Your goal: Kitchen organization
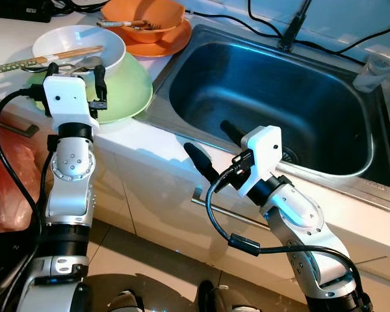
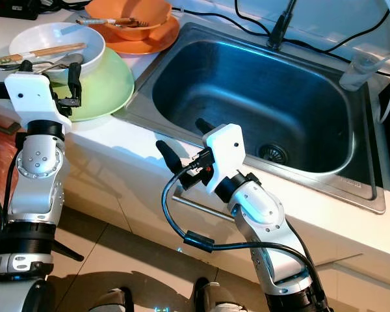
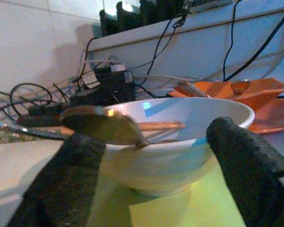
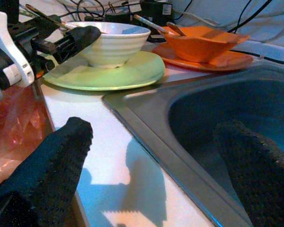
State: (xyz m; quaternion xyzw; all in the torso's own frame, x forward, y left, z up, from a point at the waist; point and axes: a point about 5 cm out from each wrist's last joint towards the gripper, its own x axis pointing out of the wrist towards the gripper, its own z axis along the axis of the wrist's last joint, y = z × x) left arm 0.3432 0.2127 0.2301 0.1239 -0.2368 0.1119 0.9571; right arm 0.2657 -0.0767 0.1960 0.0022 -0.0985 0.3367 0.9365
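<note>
- left eye view: the left gripper [image 1: 91,81] hangs at the near rim of the white bowl [image 1: 78,47], fingers spread, nothing held. the bowl sits in the green plate [image 1: 127,88] at the worktop's [image 1: 149,140] front edge, left of the sink [image 1: 266,97]; chopsticks [image 1: 45,60] lie across it. i judge the step to be the reach for the bowl, or for what lies in it.
- right eye view: the right gripper [image 2: 185,140] hovers over the sink's near rim, fingers spread and empty. an orange bowl [image 2: 127,16] on an orange plate [image 2: 153,40] stands at the worktop's back edge; a cup [image 2: 356,71] stands at the sink's far right corner.
- left wrist view: a spoon [image 3: 102,127] rests on the bowl's rim just by one finger [image 3: 66,184], a detail the head views barely give. the next move calls for closing on either rim or spoon, not both.
- right wrist view: from low down, the bowl's ribbed side shows, and the bare worktop strip between plate and sink.
</note>
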